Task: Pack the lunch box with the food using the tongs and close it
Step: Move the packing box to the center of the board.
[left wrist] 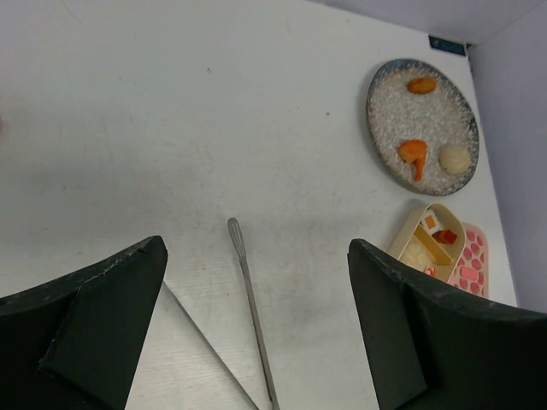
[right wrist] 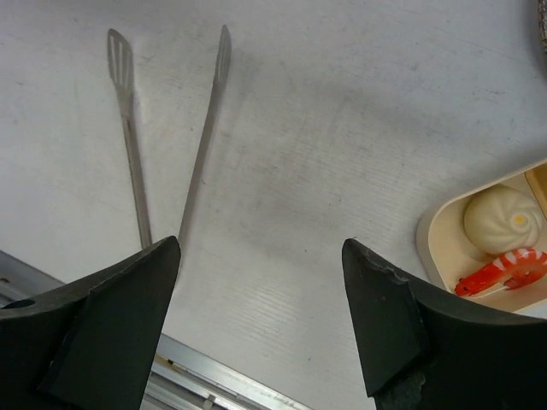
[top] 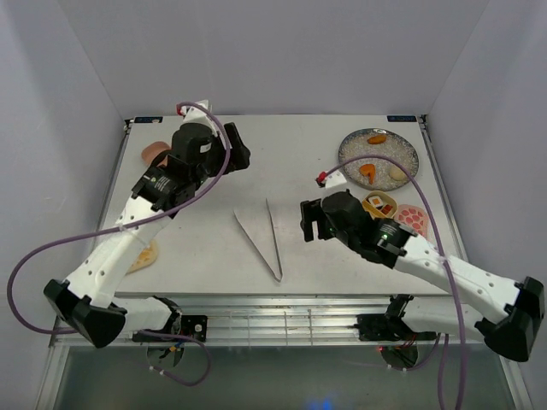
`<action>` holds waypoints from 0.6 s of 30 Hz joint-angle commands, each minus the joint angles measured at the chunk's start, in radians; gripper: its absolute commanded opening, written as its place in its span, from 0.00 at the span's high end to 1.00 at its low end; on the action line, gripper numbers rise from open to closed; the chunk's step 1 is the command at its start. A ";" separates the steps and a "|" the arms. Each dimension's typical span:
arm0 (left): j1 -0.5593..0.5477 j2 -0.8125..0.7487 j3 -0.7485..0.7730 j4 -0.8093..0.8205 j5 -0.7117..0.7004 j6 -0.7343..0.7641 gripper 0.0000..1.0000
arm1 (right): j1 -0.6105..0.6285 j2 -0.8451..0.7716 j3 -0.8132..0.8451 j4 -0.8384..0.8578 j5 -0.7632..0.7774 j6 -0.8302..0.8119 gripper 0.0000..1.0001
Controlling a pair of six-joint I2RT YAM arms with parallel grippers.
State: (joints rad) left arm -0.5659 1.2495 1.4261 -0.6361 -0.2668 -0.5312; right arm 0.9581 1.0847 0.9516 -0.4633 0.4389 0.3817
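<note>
The unlidded lunch box (right wrist: 427,231) holds some food (right wrist: 504,222), three more pieces wait on the plate (left wrist: 373,111), and the tongs (top: 273,239) lie ungrasped on the desk (top: 197,248) between the wide-open, empty left end effector (left wrist: 256,246) and right end effector (right wrist: 261,243).

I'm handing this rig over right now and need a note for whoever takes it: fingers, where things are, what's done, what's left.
Left gripper: open, empty, hovering over the tips of the tongs.
Right gripper: open, empty, beside the tongs.
Tongs: flat mid-table, not held.
Tan tray: already holds a bun and a shrimp piece; pink part is beside it.
Plate: holds two orange pieces and a cream piece.
Left: grasp the tongs, move the plate's food over, close the box.
</note>
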 commanded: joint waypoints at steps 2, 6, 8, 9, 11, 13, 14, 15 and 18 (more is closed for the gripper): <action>0.070 0.086 0.077 -0.046 0.089 0.008 0.02 | 0.007 -0.130 -0.094 0.132 -0.042 -0.035 0.18; 0.208 0.178 0.141 -0.096 0.139 0.025 0.02 | 0.007 -0.239 -0.177 0.212 -0.068 -0.033 0.18; 0.256 0.192 0.145 -0.097 0.179 0.031 0.02 | 0.007 -0.278 -0.218 0.248 -0.060 -0.038 0.18; 0.299 0.206 0.148 -0.099 0.195 0.031 0.02 | 0.007 -0.287 -0.226 0.253 -0.054 -0.043 0.18; 0.325 0.222 0.152 -0.103 0.221 0.031 0.02 | 0.007 -0.301 -0.237 0.241 -0.019 -0.055 0.19; 0.325 0.244 0.146 -0.097 0.231 0.048 0.02 | 0.007 -0.309 -0.244 0.233 0.000 -0.059 0.19; 0.325 0.254 0.145 -0.097 0.236 0.056 0.02 | 0.007 -0.316 -0.257 0.233 0.006 -0.066 0.19; 0.325 0.263 0.142 -0.097 0.222 0.060 0.02 | 0.007 -0.330 -0.261 0.235 0.011 -0.070 0.19; 0.325 0.298 0.128 -0.094 0.140 0.059 0.02 | 0.007 -0.354 -0.267 0.233 0.018 -0.086 0.19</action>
State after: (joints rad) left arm -0.2337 1.5311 1.5337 -0.7258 -0.0895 -0.4923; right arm 0.9607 0.7635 0.6918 -0.2798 0.4194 0.3290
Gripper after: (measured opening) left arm 0.979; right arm 0.815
